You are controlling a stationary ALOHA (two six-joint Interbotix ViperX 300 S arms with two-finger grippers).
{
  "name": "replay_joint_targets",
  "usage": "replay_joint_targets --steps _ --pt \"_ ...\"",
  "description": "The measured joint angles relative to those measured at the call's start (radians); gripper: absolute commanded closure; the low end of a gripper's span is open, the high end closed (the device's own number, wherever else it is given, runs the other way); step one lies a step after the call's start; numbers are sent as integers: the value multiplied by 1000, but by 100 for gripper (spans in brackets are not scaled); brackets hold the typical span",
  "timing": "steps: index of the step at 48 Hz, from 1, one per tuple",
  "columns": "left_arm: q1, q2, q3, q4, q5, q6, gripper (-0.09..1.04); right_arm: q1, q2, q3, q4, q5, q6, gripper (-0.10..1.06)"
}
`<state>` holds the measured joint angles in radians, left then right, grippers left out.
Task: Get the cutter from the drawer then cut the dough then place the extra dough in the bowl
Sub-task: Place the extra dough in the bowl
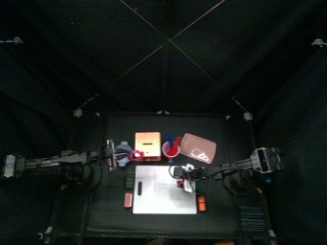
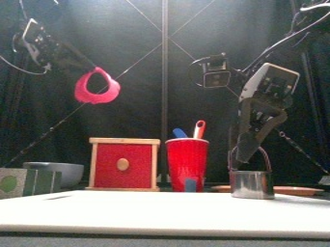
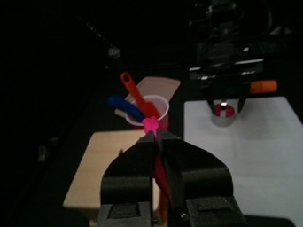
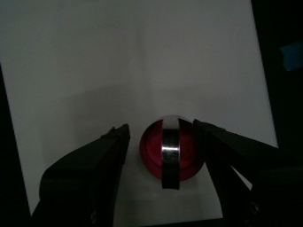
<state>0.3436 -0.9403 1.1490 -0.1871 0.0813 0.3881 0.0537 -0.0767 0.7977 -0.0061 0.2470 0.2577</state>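
Cutter: one round metal cutter [image 2: 252, 183], standing on the white board at the lower right of the front view, down flat and upright.
Right gripper: the right gripper [image 4: 169, 133] comes down from the upper right and its two jaws hug the cutter's sides, closed on it, with the wire handle running between them.
Dough inside: one red disc [image 4: 151, 152] fills the cutter's ring, lower middle of the right wrist view.
Left gripper: the left gripper [image 3: 159, 146] has its jaws pressed together on a strip of pink dough, and it's up high!
Dough ring: one pink ring [image 2: 85, 93] dangles in the air at the upper left of the front view, well clear of the table.
Board: one white cutting board [image 4: 130, 62], bare around the cutter.
Cup: one red cup [image 2: 187, 159], centre of the front view, just beside the box.
Knives: two in the cup, one blue knife [image 2: 179, 133] and one red knife [image 2: 199, 127].
Box: one wooden box [image 2: 123, 164], red drawer front facing forward, left of the cup.
Bowl: one blue-grey bowl [image 2: 58, 174], low at the left edge of the front view.
Tray: one pink tray [image 1: 201, 148], right of the cup in the top view.
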Motion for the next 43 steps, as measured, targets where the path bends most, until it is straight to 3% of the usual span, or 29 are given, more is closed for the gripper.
replay_joint_targets --steps 13,31,43 --pt "86 -6 32 3 153 0 49 0 0 3 -3 0 0 6" --pt "118 3 120 3 166 0 48 0 -2 3 -6 -2 0 6" --pt "141 91 126 3 149 0 46 -2 0 0 -6 -2 0 6"
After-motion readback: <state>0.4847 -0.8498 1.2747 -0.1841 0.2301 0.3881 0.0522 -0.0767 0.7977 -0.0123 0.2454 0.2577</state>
